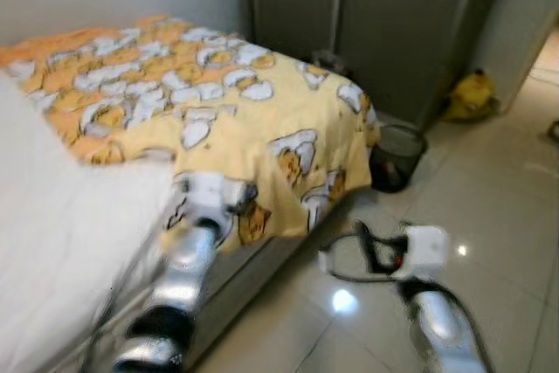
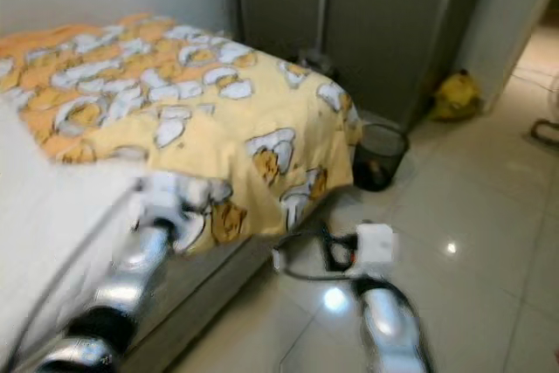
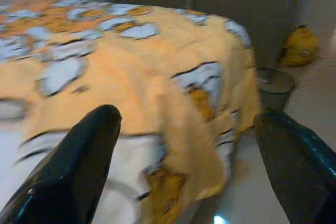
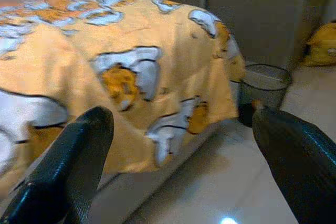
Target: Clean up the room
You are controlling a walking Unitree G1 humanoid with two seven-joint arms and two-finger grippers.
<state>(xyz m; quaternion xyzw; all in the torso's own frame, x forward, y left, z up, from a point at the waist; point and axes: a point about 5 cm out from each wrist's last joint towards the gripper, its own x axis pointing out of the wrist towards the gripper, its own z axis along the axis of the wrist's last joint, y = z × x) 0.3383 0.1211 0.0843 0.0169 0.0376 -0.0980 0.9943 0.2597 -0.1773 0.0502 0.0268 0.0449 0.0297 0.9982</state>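
Both end effectors, left (image 3: 184, 166) and right (image 4: 181, 166), were held spread before the yellow patterned blanket (image 1: 218, 111) draped over the bed's foot corner.

Two arms of shiny silver metal, each with a white block at the wrist. The left arm has a black band lower down. The right hand (image 1: 345, 255) has long thin black fingers; wrist views show broad, glossy black fingers (image 3: 79, 166).
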